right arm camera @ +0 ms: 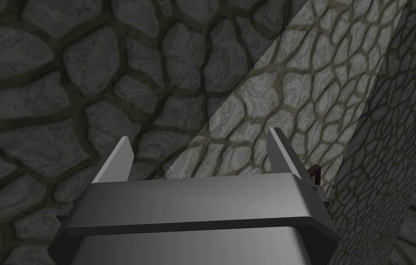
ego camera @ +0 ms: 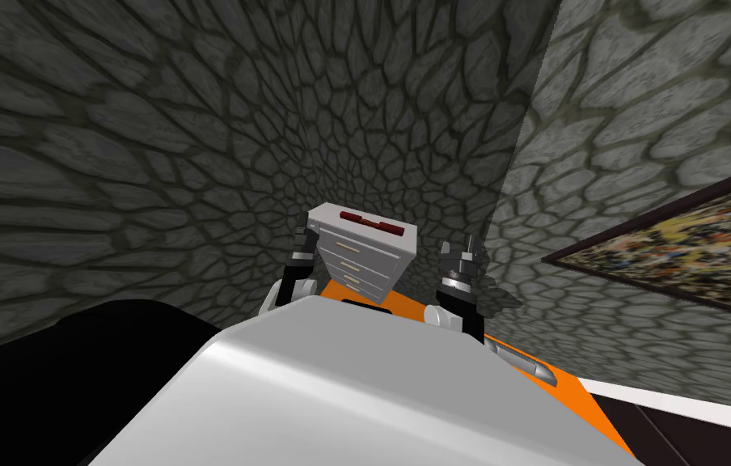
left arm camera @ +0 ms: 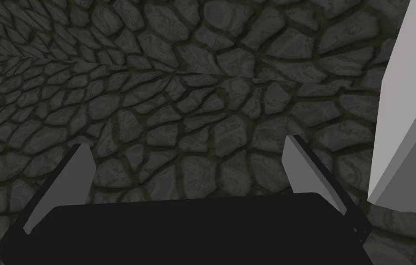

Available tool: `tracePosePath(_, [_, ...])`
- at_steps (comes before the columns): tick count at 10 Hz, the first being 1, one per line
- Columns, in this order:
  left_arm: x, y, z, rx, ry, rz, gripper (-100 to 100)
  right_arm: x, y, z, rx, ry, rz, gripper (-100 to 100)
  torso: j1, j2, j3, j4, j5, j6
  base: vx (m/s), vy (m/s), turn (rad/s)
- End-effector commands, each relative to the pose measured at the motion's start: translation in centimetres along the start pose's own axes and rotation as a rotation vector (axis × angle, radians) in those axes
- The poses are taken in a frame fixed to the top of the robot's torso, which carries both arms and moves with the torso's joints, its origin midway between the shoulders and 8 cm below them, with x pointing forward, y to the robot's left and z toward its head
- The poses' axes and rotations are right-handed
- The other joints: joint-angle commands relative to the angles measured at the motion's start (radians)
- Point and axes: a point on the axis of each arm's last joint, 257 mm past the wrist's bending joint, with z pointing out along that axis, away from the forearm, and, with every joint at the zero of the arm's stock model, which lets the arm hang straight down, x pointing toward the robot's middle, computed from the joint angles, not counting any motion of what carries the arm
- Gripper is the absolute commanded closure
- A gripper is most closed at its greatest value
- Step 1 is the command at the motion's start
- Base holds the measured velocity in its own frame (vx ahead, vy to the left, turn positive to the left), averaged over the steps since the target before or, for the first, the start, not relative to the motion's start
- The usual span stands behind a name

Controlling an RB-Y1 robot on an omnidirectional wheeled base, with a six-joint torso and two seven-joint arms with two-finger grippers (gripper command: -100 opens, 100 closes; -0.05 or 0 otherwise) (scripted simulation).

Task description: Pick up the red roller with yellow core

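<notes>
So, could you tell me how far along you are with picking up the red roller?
Done: I face the grey drawer cabinet, with the red roller lying on its top. In hand: nothing; the left tool and right tool are open, one at each side of the cabinet. Left: reach, grip the roller and lift it.

We see the roller (ego camera: 369,222) on the dresser (ego camera: 372,257) top too small to make out its core. The dresser's foot is hidden; the framed picture (ego camera: 679,243) runs off the edge.
</notes>
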Motion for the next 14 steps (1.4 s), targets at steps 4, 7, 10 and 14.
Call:
tracePosePath(4, [1.0,-0.1,2.3,-0.014,0.074,-0.026,-100,0.0,0.0,0.0,0.0,0.0,0.0,0,0.0,0.005,0.003,0.001,0.0,0.0,-0.068,0.0,-0.03])
tracePosePath(7, [1.6,0.1,3.8,-0.035,0.104,-0.049,-100,0.0,0.0,0.0,0.0,0.0,0.0,0,-0.001,0.005,0.003,0.001,0.0,0.0,-0.064,-0.009,-0.029])
tracePosePath(10, [2.3,0.5,5.4,-0.065,0.137,-0.072,-100,0.0,0.0,0.0,0.0,0.0,0.0,0,0.0,0.001,0.001,0.0,0.0,0.0,-0.025,-0.003,-0.025])
tracePosePath(14, [3.1,1.1,7.2,-0.102,0.172,-0.094,-100,0.0,0.0,0.0,0.0,0.0,0.0,0,0.0,0.001,0.001,0.0,0.0,0.0,-0.022,-0.009,-0.024])
